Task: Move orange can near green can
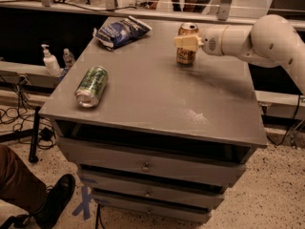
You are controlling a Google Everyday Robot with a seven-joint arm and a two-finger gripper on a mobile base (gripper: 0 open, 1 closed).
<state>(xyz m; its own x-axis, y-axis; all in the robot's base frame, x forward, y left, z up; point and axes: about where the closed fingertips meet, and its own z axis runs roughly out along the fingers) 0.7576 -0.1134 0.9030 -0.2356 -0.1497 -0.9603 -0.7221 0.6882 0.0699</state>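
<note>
The orange can stands upright near the back of the grey table, right of the middle. My gripper reaches in from the right on a white arm and sits at the can's upper part, level with it and overlapping it in view. The green can lies on its side near the table's front left corner, well apart from the orange can.
A blue crinkled chip bag lies at the back left of the table. A pump bottle stands on a low shelf to the left. A person's leg and shoe are at the lower left. Drawers are below the tabletop.
</note>
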